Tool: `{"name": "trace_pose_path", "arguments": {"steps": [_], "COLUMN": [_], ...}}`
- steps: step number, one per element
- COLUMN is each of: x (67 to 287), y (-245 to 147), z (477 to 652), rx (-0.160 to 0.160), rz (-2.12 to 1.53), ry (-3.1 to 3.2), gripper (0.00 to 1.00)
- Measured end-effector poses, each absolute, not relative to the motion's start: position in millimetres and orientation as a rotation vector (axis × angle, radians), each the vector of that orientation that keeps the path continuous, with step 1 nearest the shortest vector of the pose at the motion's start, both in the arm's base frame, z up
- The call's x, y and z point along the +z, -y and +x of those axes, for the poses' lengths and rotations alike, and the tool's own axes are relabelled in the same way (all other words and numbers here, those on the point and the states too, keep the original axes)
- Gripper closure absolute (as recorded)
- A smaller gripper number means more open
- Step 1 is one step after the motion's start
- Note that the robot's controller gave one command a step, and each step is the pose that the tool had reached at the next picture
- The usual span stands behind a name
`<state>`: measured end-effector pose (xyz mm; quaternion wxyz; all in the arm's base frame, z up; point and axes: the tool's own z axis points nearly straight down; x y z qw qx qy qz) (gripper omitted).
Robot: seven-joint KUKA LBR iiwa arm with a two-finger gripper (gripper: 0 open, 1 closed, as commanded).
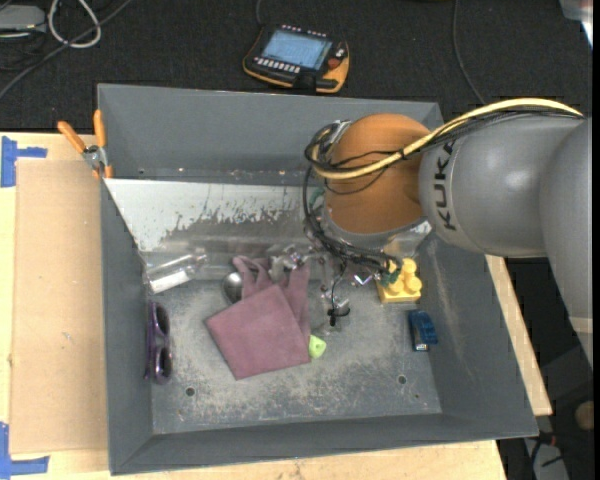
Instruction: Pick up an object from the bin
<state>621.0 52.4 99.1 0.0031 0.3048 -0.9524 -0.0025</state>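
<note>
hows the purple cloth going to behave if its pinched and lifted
The purple cloth lies flat with a bunched fold at its far edge, so it is probably floppy and would drape from one pinch. It looks thin, so likely light. Dragged, it might sweep along the small green piece at its corner.

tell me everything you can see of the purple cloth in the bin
The purple cloth is a dull mauve piece of soft-looking fabric lying near the middle of the bin floor. Most of it is spread flat as a rough square turned at an angle, and its back edge is bunched into folds. A small green piece sits at its right corner and a shiny metal piece at its upper left edge. The hand hangs just off its right edge; contact cannot be told.
</note>
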Motion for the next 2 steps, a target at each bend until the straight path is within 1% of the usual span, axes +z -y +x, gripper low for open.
{"name": "trace_pose_path", "arguments": {"steps": [1, 2], "x": [69.8, 70.8], "y": [-63.8, -34.0], "z": [621.7, 623.4], "rx": [-0.004, -0.008], "rz": [0.697, 1.379], "ry": [3.065, 2.824], "gripper": [0.0, 1.0]}}
